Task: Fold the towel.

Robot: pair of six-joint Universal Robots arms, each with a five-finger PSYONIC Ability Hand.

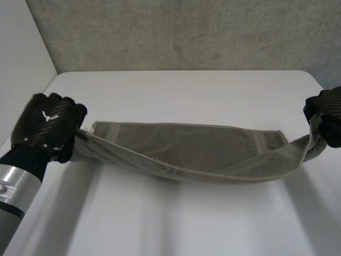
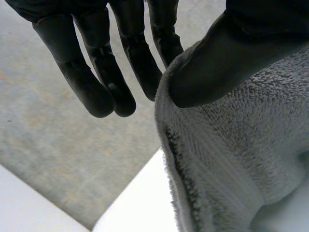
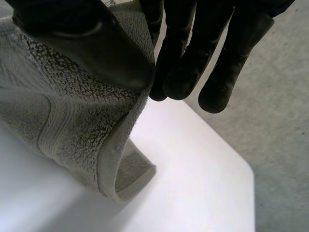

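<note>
The towel (image 1: 186, 149) is a dull grey-green. It is pulled out long from left to right over the middle of the white table (image 1: 186, 88). Its far edge lies flat on the table. Its near edge is lifted at both ends and hangs down in a soft curve in the middle, so the towel looks like a shallow hammock. A flat woven band runs across it near the right end.

Up close the cloth is fluffy, with lots of tiny loops and a smooth hemmed edge. The table is smooth, with round corners. Behind it stands a rough grey wall (image 1: 176, 32).

The left hand (image 1: 48, 125) is black and shiny with a woven pattern. It holds the left end of the towel. Its thumb presses down on the cloth and pinches it there, while its other fingers (image 2: 96, 87) hang straight and close together, off the towel.

The right hand (image 1: 326, 109) holds the right end the same way, thumb on the cloth and pinching it, with its fingers (image 3: 193, 67) straight and side by side. This hand is partly cut off at the right side of the head view.

The cloth hides what the thumbs press against.
</note>
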